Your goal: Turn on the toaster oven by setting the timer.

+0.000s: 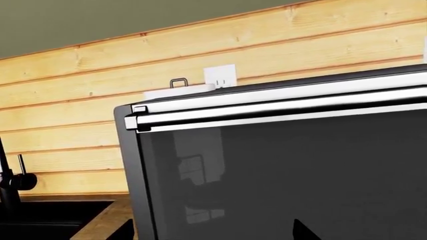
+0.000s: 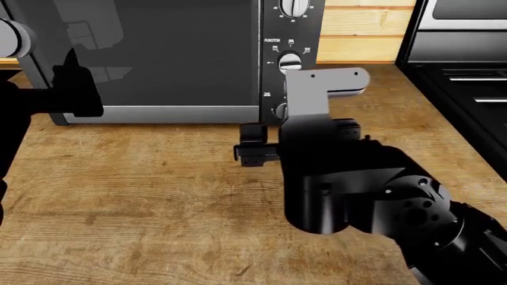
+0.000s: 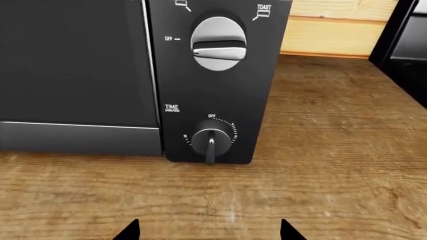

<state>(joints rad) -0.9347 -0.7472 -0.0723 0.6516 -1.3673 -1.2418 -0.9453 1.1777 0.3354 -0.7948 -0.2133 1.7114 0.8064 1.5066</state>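
Note:
The toaster oven (image 2: 158,53) stands at the back of the wooden counter, with a dark glass door and a black dial panel on its right. In the right wrist view the timer (image 3: 211,136) sits low on the panel under the word TIME, ringed by white ticks. Its bar points down, away from the OFF mark above it. My right gripper (image 3: 209,232) is open and empty, a little in front of the timer and apart from it; it also shows in the head view (image 2: 252,145). My left gripper (image 1: 213,232) is open and empty, close to the glass door (image 1: 280,180).
A silver function dial (image 3: 218,43) sits above the timer. A black gas range (image 2: 467,71) borders the counter on the right. A dark sink (image 1: 47,215) and faucet (image 1: 10,180) lie left of the oven. A plank wall with an outlet (image 1: 220,76) stands behind.

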